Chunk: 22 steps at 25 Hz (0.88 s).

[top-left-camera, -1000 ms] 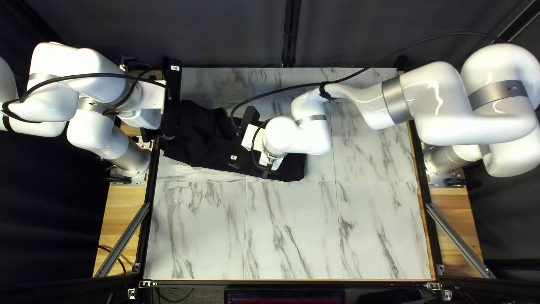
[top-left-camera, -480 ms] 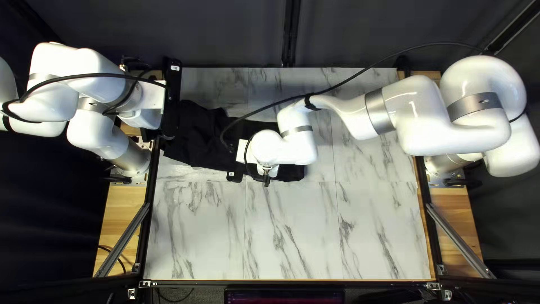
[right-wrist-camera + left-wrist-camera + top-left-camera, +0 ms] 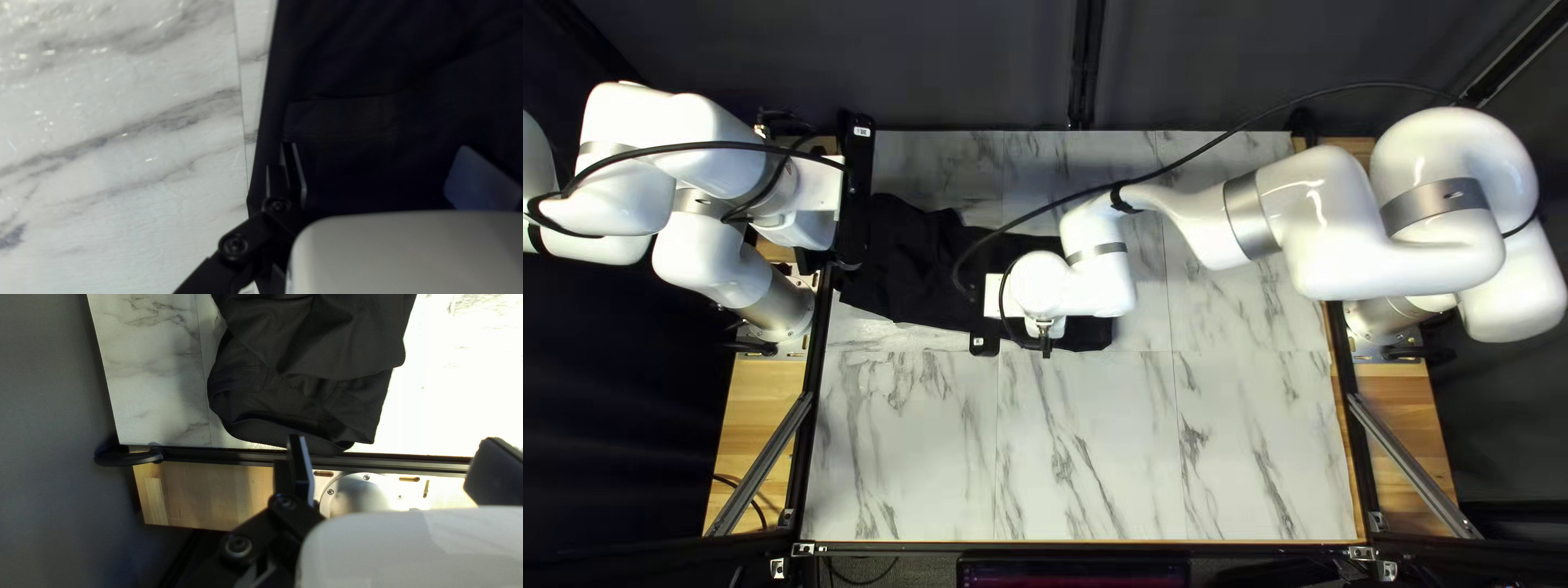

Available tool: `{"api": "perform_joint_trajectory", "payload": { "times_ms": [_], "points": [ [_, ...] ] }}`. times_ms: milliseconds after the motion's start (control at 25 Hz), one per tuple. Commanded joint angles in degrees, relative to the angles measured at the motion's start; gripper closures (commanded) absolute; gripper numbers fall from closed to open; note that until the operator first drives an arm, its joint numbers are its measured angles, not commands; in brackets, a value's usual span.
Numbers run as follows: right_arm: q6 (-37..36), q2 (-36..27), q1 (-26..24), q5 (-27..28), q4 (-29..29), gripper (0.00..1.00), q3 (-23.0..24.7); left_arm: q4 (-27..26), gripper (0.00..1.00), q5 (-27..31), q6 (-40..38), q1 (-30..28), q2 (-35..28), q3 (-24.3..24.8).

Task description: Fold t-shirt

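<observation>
While fingers (image 3: 299, 465) of left gripper (image 3: 392, 440) and right gripper (image 3: 377, 148) stand released, latter should pinch t-shirt (image 3: 909, 267) squarely near 5 o'clock.

You can see that your right arm (image 3: 1334, 223) has shifted toward the left of the top left view since a second ago. Its gripper (image 3: 985, 344) has moved toward the table's near side and turned: the labelled black end, earlier over the black T-shirt (image 3: 904, 261), now juts past the cloth's near edge. The arm's cable (image 3: 1220, 138) sags nearer you.
</observation>
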Motion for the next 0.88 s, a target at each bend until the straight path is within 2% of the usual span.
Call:
{"api": "perform_joint_trajectory", "payload": {
  "times_ms": [40,240,520,840,880],
  "points": [
    [-3.27,2.95,1.31,3.74,-1.06,0.0,-4.89,0.0,0.0,0.0,0.0,0.0,0.0,0.0],
    [-5.7,7.77,2.27,6.5,-2.19,0.0,-10.67,0.0,0.0,0.0,0.0,0.0,0.0,0.0],
    [-7.05,9.03,2.05,8.73,-3.08,0.0,-12.39,0.0,0.0,0.0,0.0,0.0,0.0,0.0],
    [-6.77,8.52,1.69,8.94,-3.24,0.13,-11.3,0.0,0.0,0.0,0.0,0.0,0.0,0.0],
    [-6.79,8.66,1.67,9.02,-3.21,0.21,-11.46,0.0,0.0,0.0,0.0,0.0,0.0,0.0]
  ]
}}
